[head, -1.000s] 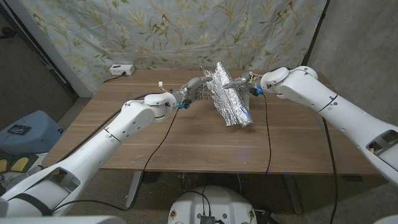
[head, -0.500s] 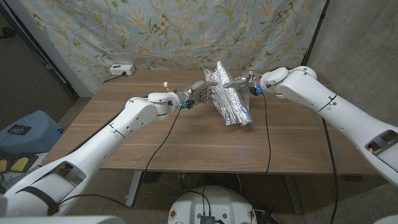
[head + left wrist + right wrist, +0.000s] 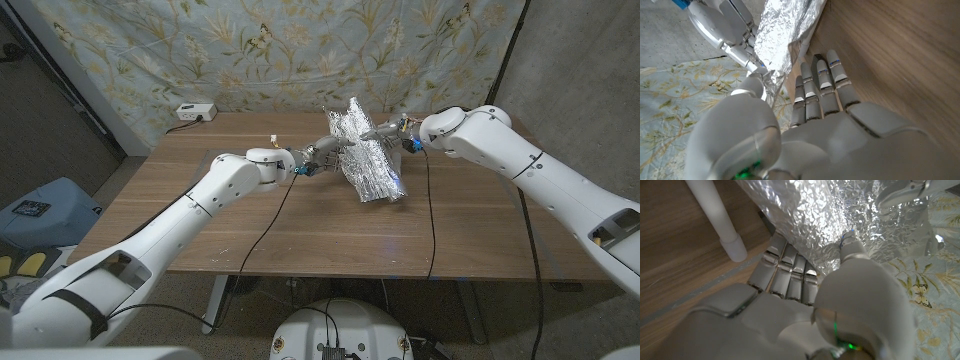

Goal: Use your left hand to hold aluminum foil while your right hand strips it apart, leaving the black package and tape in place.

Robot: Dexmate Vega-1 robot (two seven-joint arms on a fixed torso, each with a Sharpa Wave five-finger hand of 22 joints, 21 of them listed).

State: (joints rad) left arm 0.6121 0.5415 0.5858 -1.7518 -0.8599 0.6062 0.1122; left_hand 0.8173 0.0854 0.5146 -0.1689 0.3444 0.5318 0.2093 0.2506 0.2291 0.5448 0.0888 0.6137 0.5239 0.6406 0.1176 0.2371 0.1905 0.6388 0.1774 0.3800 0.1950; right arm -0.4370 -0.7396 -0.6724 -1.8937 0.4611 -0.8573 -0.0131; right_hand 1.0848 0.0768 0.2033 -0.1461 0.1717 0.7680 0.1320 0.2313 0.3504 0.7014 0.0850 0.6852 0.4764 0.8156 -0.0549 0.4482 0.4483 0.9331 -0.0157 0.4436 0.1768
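— What is the setting, seen from the head?
— A wooden table [image 3: 250, 215] in front of a flowered curtain [image 3: 280, 50], with a white power strip [image 3: 195, 111] at the table's far left edge. The foil [image 3: 368, 155] is held up crumpled above the far middle of the table, between the two hands.

— And the hands there?
— The left hand [image 3: 326, 147] reaches the foil's left side, the right hand [image 3: 385, 131] its upper right side. Both touch it; the fingers are too small to read here.

— The left wrist view?
— The left hand [image 3: 815, 120] has its fingers [image 3: 821, 85] straight and close together, lying along the foil [image 3: 782, 35] with the thumb [image 3: 747, 90] against its edge. I cannot tell whether the foil is pinched. The other arm's white links [image 3: 725, 30] meet the foil beyond it.

— The right wrist view?
— The right hand [image 3: 805, 300] has its fingers [image 3: 785, 265] tucked under the foil [image 3: 825, 215] and the thumb [image 3: 852, 247] pressed on its face, so it grips the sheet. A white round-ended tube shows against the wood beside it.
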